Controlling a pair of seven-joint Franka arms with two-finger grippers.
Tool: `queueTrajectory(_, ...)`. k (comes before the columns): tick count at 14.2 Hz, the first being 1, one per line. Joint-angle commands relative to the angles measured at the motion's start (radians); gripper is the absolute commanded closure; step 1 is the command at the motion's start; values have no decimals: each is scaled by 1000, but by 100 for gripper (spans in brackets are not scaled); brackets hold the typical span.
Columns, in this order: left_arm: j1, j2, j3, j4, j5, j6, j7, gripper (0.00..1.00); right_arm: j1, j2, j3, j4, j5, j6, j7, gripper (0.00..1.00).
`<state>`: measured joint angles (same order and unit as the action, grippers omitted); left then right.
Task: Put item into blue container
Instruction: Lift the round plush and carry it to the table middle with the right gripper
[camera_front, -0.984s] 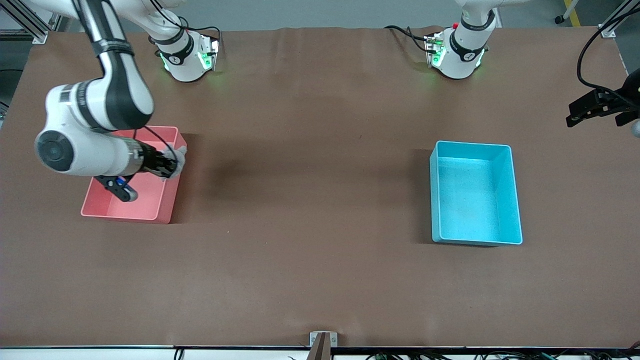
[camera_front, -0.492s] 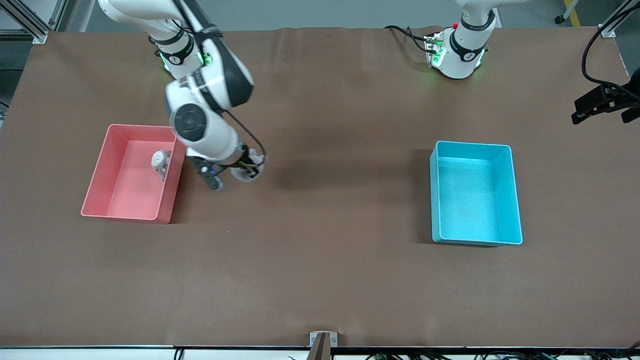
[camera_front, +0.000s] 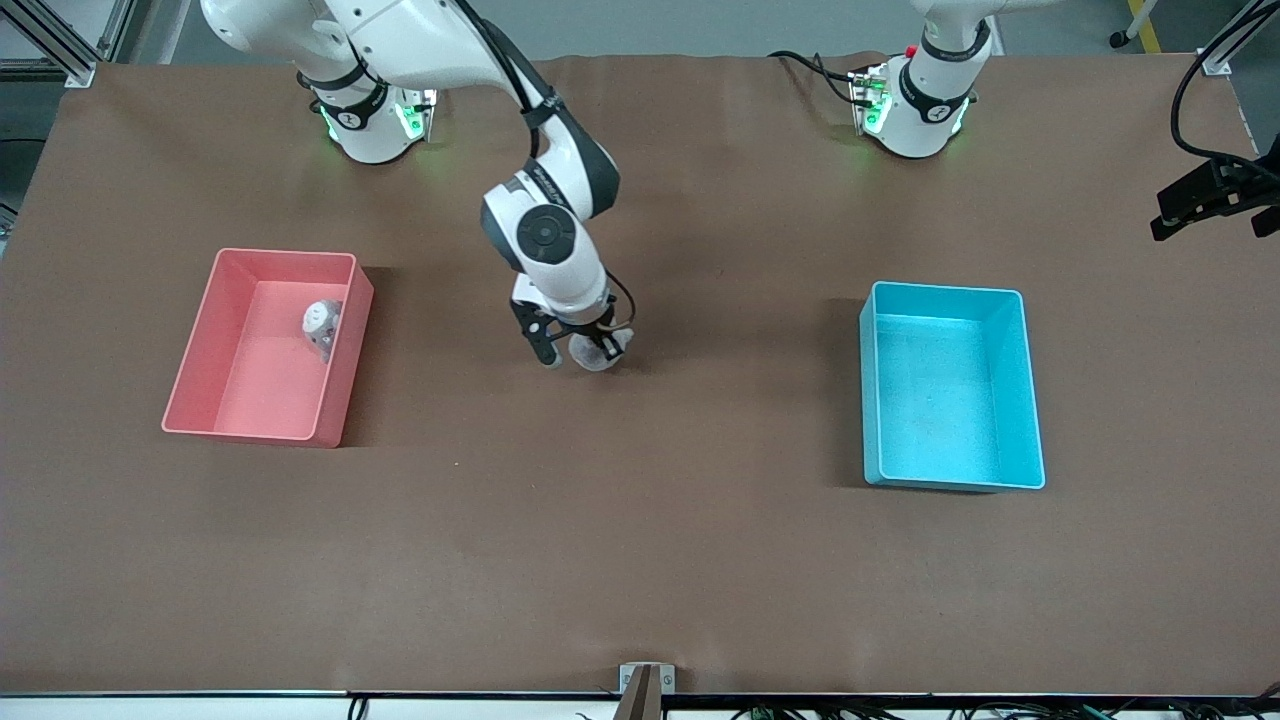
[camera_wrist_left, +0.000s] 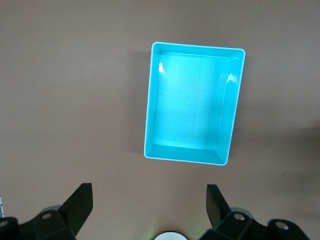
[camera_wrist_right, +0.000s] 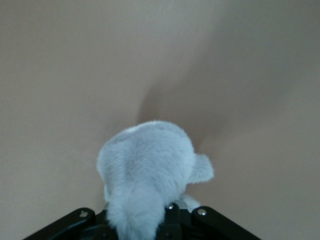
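Fingers of the right gripper (camera_front: 585, 350) are clamped on a pale grey plush toy (camera_front: 597, 352), most of it hanging out past the tips in the right wrist view (camera_wrist_right: 149, 170). Gripper is in the air over bare brown table (camera_front: 640, 520), roughly midway between the two bins.

At the right arm's end: pink bin (camera_front: 345, 362) with a second small grey-white toy (camera_front: 320, 322) lying in it against one wall, probably another plush, too small to be sure.

At the left arm's end: blue container (camera_front: 953, 482), nothing in it, well apart from the carried toy. Left gripper (camera_front: 1215, 190) waits high near that table edge, fingers spread wide and holding nothing (camera_wrist_left: 149, 210), looking down on the blue container (camera_wrist_left: 227, 157).

Risks: pinch looks to be on soft fur only, so the plush could slip or swing loose during a fast crossing. Releasing short drops it on the table, and a low pass could clip the container wall and shove the bin.
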<state>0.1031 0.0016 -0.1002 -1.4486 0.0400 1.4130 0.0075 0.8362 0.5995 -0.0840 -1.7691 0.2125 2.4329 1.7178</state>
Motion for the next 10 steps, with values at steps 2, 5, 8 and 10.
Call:
queueTrajectory(2, 18, -15, 0, -4, 17, -13, 20, 0, 1, 72, -11, 123, 19, -18, 48, 84)
queueTrajectory(5, 21, -14, 0, -3, 15, -8, 20, 0, 15, 72, 1, 129, 56, -9, 80, 89)
queueTrajectory(8, 20, -8, -3, -4, 14, -8, 20, 0, 26, 66, 1, 151, 161, -5, 86, 0)
queueTrajectory(10, 20, -8, -4, 0, 14, -8, 20, 0, 20, 59, 0, 171, 165, -15, 85, 0)
